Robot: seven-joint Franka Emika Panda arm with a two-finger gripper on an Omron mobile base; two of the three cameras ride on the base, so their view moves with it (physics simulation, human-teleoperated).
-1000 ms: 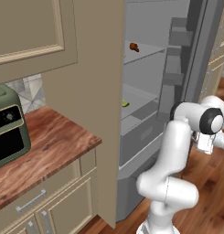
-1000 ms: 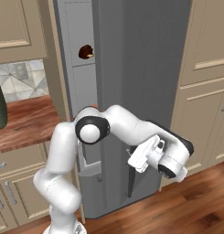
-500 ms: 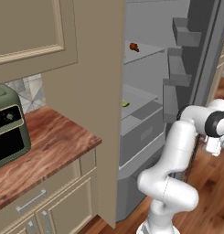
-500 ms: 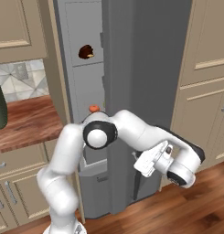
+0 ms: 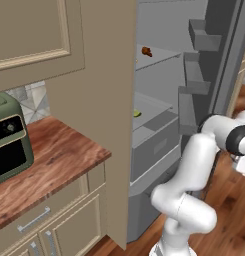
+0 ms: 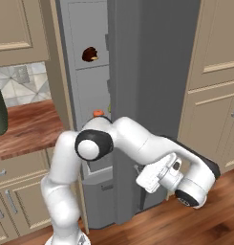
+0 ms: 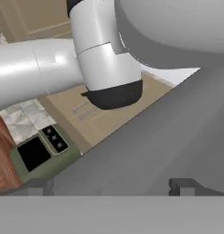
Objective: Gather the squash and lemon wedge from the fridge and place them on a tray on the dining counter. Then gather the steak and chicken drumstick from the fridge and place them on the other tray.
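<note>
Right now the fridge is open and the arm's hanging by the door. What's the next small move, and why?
Probably lift the gripper up and swing it around the open door's edge toward the fridge shelves. Its fingers stand open and empty, at about handle height outside the door, while a small yellow-green piece, likely the lemon wedge, sits on the lower shelf.

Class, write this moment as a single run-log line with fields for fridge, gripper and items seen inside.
fridge: door open | gripper: open, empty, beside fridge door | inside: lemon wedge on lower shelf, brown item on upper shelf
</note>
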